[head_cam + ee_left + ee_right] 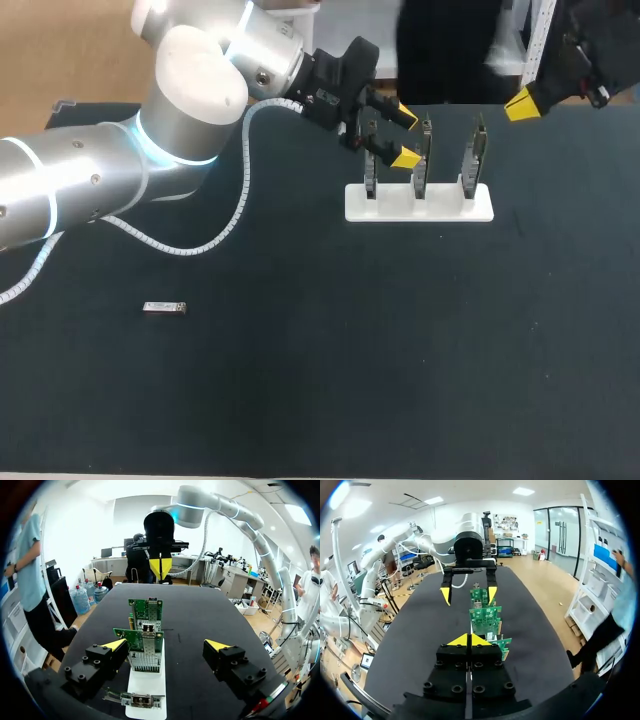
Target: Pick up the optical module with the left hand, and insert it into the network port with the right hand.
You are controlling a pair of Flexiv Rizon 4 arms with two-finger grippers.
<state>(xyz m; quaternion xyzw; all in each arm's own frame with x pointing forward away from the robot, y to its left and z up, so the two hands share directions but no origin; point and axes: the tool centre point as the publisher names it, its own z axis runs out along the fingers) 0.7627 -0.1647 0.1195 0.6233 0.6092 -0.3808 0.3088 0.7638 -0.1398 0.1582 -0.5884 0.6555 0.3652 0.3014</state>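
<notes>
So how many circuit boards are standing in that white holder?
3, upright in a row in the white holder: the left board, the middle board and the right board. None appears hidden.

Words I can read: none.
Green boards (139, 641): I see tiny marks on them, but they are too small for me to read.
Optical module (165, 308): it is a little grey thing, too small in my view for me to read anything on it.
White stand (420, 208): I can read nothing on it.
</notes>
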